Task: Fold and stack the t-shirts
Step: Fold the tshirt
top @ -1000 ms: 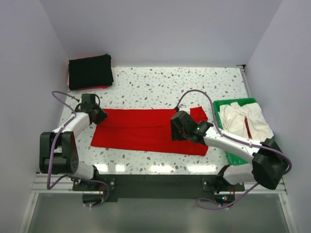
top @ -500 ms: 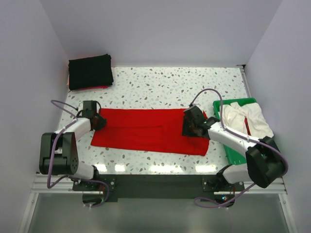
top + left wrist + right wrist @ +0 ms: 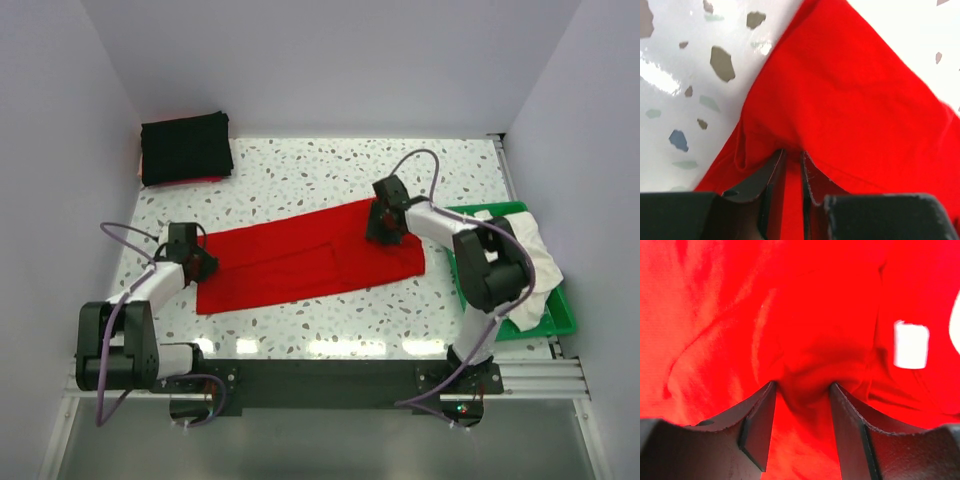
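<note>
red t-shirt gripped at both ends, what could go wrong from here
1. The left gripper pinches only a thin edge fold of the bright red cloth t-shirt; a pull might slip it free.
2. The right gripper clamps a bunched wad beside the white neck label, possibly several layers, so the fold could come out creased or uneven.

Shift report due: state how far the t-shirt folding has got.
Done: a black t-shirt lies folded at the far left corner. In hand: the red t-shirt, folded lengthwise, is pinched by the left tool and right tool at opposite ends. Left: finishing it, stacking it, and the whitish t-shirt heaped in the green tray.
</note>
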### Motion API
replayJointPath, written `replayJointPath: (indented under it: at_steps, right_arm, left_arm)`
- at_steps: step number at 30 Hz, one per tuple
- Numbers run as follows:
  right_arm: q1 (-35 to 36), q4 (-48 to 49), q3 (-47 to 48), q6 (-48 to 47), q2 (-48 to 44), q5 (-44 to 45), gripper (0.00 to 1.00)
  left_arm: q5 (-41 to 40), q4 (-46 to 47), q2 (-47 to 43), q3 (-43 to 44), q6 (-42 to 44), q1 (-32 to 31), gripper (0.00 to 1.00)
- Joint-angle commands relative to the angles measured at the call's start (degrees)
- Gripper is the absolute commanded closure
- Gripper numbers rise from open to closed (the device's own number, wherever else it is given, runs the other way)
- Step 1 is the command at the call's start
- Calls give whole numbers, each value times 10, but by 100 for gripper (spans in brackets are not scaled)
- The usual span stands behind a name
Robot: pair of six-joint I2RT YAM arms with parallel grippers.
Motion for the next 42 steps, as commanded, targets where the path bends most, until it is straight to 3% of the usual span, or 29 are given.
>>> replayJointPath:
  at_steps: [1, 4, 10, 14, 18, 25, 28, 33, 42]
  right_arm:
    - [-5, -12, 114, -44, 100, -6, 49]
    - [-5, -69, 267, -82, 202, 4, 49]
    - [-5, -145, 612, -179, 400, 8, 46]
    - [-5, -155, 720, -226, 461, -3, 38]
    - [-5, -133, 732, -250, 438, 11, 17]
    - [-5, -85, 613, -203, 293, 37, 12]
    - [-5, -102, 581, -169, 260, 47, 12]
    - [-5, -105, 522, -133, 238, 36, 23]
    - [-6, -101, 452, -105, 246, 18, 43]
  left_arm:
    - [20, -37, -31, -34, -10, -10, 78]
    - [34, -37, -59, -62, -24, -16, 78]
    - [54, -15, -112, -127, -108, -137, 78]
    - [77, 2, -127, -144, -155, -222, 77]
    - [76, -35, -168, -106, -134, -260, 67]
    - [4, -94, -220, 33, -10, -261, 57]
    - [-9, -81, -172, 83, 54, -260, 63]
    - [-16, -70, -42, 128, 129, -262, 85]
    - [-12, -26, 9, 49, 114, -281, 98]
